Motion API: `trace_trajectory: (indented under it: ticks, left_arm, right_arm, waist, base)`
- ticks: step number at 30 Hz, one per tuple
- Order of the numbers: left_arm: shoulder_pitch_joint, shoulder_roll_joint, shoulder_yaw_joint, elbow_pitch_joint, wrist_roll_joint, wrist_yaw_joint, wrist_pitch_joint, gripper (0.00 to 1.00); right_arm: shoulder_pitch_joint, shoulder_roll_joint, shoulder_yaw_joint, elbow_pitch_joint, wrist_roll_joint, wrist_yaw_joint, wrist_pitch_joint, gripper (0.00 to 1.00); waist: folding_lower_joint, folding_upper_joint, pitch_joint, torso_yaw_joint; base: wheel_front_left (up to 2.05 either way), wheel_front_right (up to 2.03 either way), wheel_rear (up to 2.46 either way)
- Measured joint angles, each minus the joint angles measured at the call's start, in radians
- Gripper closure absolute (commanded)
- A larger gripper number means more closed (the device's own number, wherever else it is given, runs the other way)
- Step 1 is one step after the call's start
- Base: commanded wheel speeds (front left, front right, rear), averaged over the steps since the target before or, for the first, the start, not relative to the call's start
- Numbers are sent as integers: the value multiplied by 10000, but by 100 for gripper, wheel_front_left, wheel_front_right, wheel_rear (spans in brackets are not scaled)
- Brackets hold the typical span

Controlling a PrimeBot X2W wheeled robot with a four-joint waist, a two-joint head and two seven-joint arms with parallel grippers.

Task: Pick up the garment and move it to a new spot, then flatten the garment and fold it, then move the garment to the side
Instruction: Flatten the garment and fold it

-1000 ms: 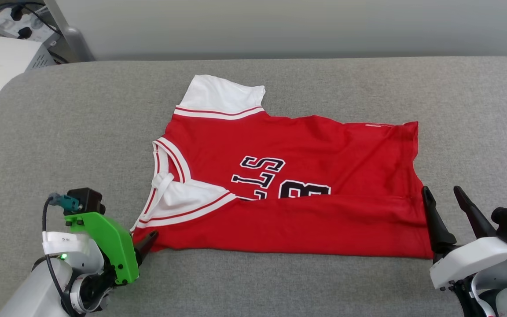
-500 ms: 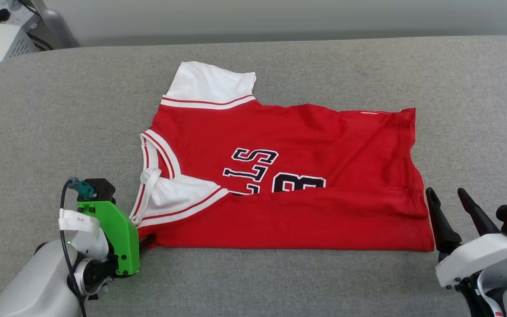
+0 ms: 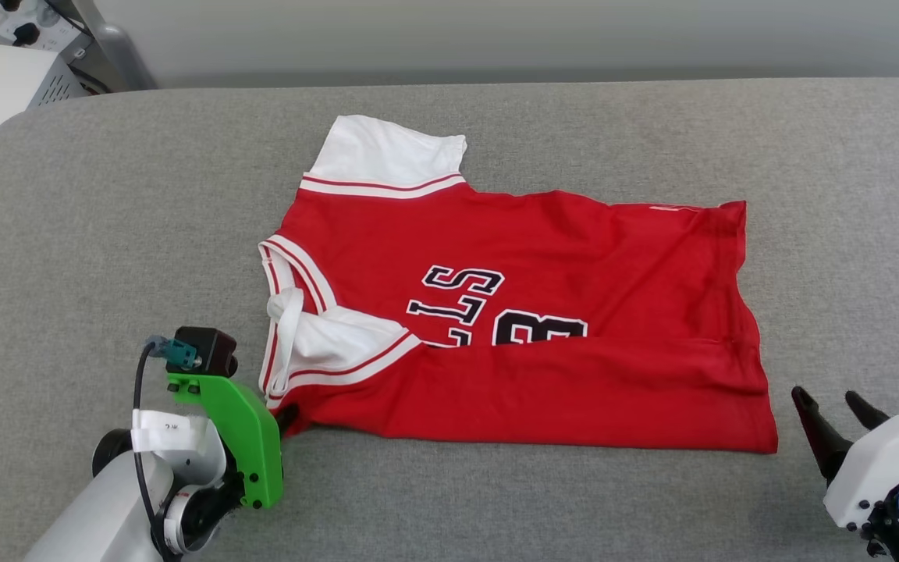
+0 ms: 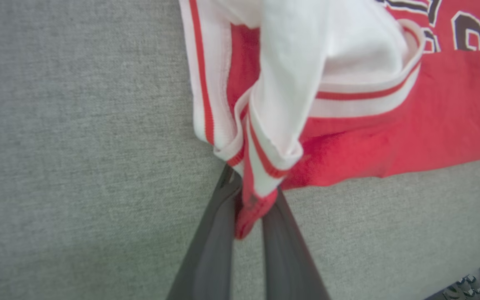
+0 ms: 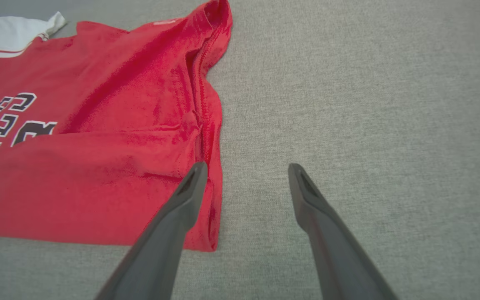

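The garment [image 3: 543, 312], a red T-shirt with white sleeves and dark lettering, lies on the grey surface with its near half folded over. My left gripper [image 3: 287, 420] is at its near left corner, mostly behind the green wrist bracket. In the left wrist view that gripper [image 4: 250, 200] is shut on the garment [image 4: 411, 116], pinching red fabric and striped trim between its fingers. My right gripper [image 3: 830, 402] stands open just right of the near right corner. In the right wrist view it [image 5: 246, 168] is open above the grey surface, its left finger beside the garment [image 5: 98, 137] hem.
The grey padded surface [image 3: 106, 234] reaches across the whole view, with bare room left, right and in front of the shirt. A white box and a power strip [image 3: 5, 23] sit beyond its far left corner. A pale wall runs behind.
My left gripper has moved in onto the near left corner and closed on the fabric. The right gripper now sits lower and further right in view, still open. The camera shifted slightly.
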Motion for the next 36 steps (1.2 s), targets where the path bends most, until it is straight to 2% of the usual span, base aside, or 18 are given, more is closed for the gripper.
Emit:
trace_trajectory:
  ticks: [6,14,15,16,17,18,30,36]
  left_arm:
    - [248,257,54,-1202,383,397,-155,100]
    - [250,311,58,-1946,464,570,-217,100]
    - [250,309,50,-1948,464,570,-219,100]
    - [251,305,48,-1950,464,570,-255,100]
    - [253,305,54,-1948,464,570,-320,100]
    - [259,305,59,-1942,464,570,-393,100]
    - [872,477,63,-2385,564,681,-819,100]
    - [1674,773,119,-2957,487,1028,-815,100]
  right_arm:
    - [14,-134,366,-176,332,0,1960,0]
    - [-696,-221,794,527,587,-4,3367,0]
    - [-713,-230,823,621,594,-10,3591,3]
    - [-745,-213,813,698,644,-10,3791,54]
    - [-798,-196,811,736,688,-13,4029,74]
    - [-856,-194,803,732,702,-13,4199,100]
    - [-816,-10,658,117,731,-12,4320,100]
    - [-172,6,621,-437,734,-12,4383,100]
  waist:
    - [0,0,200,172]
    - [0,0,718,392]
    - [1,0,761,417]
    - [0,0,805,453]
    - [1,0,838,487]
    - [0,0,862,517]
    - [1,0,263,558]
    - [1,0,-369,543]
  base:
    - [0,0,0]
    - [0,0,0]
    - [0,0,0]
    - [0,0,0]
    - [0,0,0]
    - [0,0,0]
    - [0,0,0]
    - [0,0,0]
